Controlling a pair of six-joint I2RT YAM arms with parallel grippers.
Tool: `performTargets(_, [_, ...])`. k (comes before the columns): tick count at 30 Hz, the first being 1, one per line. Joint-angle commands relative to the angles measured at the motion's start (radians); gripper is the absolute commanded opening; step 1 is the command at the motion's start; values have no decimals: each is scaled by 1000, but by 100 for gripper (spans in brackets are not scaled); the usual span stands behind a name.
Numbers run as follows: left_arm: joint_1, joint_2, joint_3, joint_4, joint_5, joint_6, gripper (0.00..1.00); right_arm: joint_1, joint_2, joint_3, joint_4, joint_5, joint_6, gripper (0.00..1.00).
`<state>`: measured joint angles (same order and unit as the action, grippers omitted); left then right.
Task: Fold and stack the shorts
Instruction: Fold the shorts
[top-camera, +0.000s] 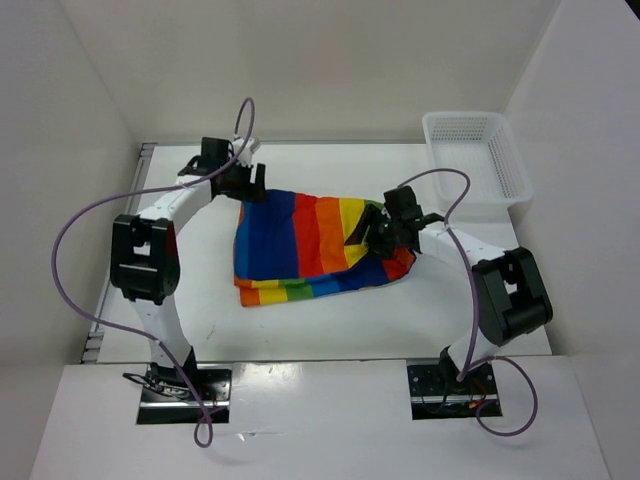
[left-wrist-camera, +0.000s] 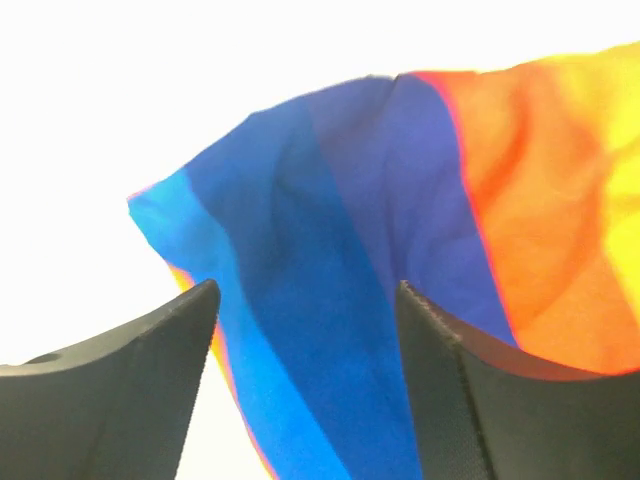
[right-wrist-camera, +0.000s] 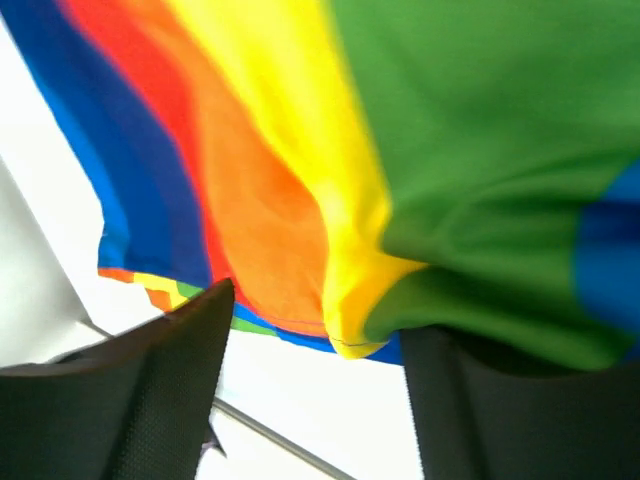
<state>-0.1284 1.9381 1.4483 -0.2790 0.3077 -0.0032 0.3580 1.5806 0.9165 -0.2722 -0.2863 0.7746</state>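
Observation:
The rainbow-striped shorts (top-camera: 300, 245) lie in the middle of the table, with a striped layer sticking out along the near edge. My left gripper (top-camera: 243, 183) is at their far left blue corner. In the left wrist view its jaws (left-wrist-camera: 305, 290) stand wide apart over the blue fabric (left-wrist-camera: 330, 300). My right gripper (top-camera: 383, 237) is at the shorts' right end. In the right wrist view it (right-wrist-camera: 318, 320) is open, and the green and yellow fabric (right-wrist-camera: 470, 200) drapes onto its right finger (right-wrist-camera: 500, 420). No drawstring shows.
A white mesh basket (top-camera: 465, 117) stands at the far right corner of the table. White walls close in the left, back and right sides. A purple cable (top-camera: 70, 230) loops from each arm.

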Motion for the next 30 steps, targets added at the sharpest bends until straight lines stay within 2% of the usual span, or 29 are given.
performTargets(1, [9,-119,60,-72,20,3,81,9,-51,68,-25,19,-37,72])
performTargets(2, [9,-148,40,-119,34,3,83,9,-63,68,-44,28,-37,77])
performTargets(5, [33,-340,-180,-141,108,3,83,9,-134,15,-79,39,-37,77])
performTargets(6, [33,-384,-316,-141,108,3,83,9,-154,-2,-90,53,-23,77])
performTargets(10, [42,-566,-553,-207,128,3,83,-60,-225,-97,-90,62,-14,76])
performTargets(13, [42,-654,-591,-285,116,3,83,-114,-237,-107,-101,50,-24,76])
performTargets(19, [42,-663,-626,-397,65,3,83,-159,-237,-96,-113,59,-60,74])
performTargets(24, [30,-593,-667,-258,88,3,79,-177,-228,-77,-113,68,-70,74])
performTargets(27, [30,-574,-689,-157,71,3,70,-189,-228,-77,-113,79,-70,74])
performTargets(30, [30,-490,-637,-121,92,3,58,-209,-217,-77,-102,101,-70,73])
